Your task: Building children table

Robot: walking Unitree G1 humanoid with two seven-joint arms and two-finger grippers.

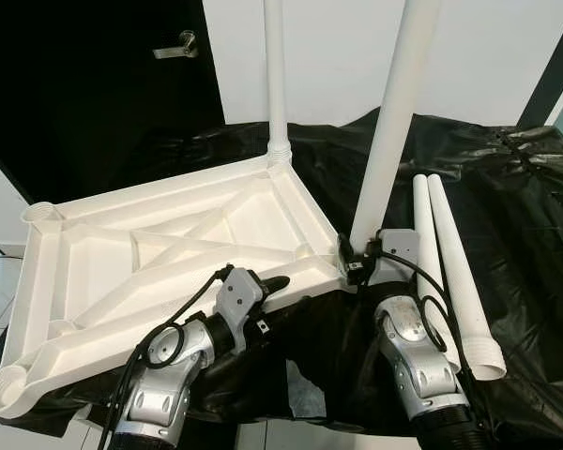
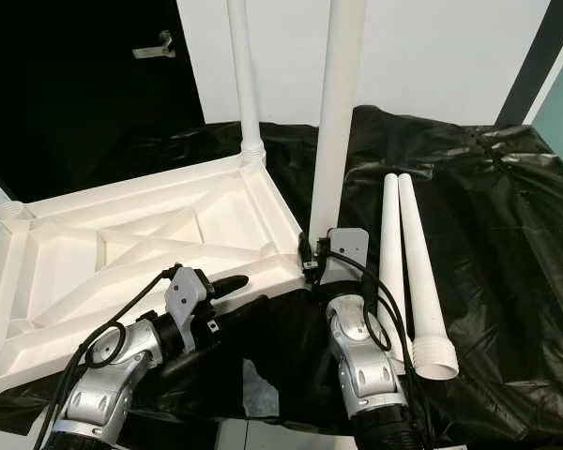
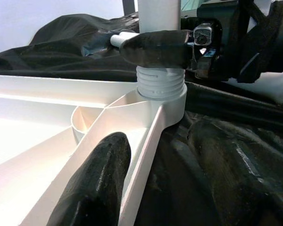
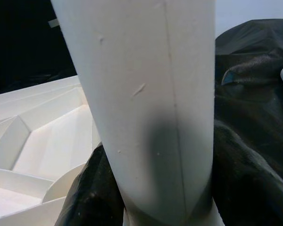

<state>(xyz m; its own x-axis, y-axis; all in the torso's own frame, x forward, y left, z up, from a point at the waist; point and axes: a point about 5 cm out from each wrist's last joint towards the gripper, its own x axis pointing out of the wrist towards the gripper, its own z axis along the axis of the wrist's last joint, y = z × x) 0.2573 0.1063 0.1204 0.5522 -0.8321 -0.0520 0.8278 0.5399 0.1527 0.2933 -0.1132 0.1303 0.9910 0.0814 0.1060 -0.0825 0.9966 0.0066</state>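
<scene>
**Second leg upright in the near corner socket**

Your right gripper (image 1: 361,251) is clamped round the base of the tall white plastic leg tube (image 1: 394,122), which stands upright with its threaded end in the round socket at the near right corner of the upturned white ribbed plastic tabletop (image 1: 169,253). In the left wrist view one black finger (image 3: 155,47) presses across the tube just above the threads, some of which stand proud of the socket, so I judge the leg is not yet fully seated.

The tube's long axis runs straight up from the jaws, so any tightening turns about that vertical line; the right arm is the nearer one and already has it.

Your left gripper (image 1: 263,286) lies along the tabletop's near edge, jaws apart, one finger inside the rim and one outside, placed to steady the piece.

Another white leg (image 1: 276,75) already stands at the far right corner. Two spare white tubes (image 1: 450,272) lie side by side on the black plastic sheet (image 1: 525,216), just right of the right arm.
</scene>
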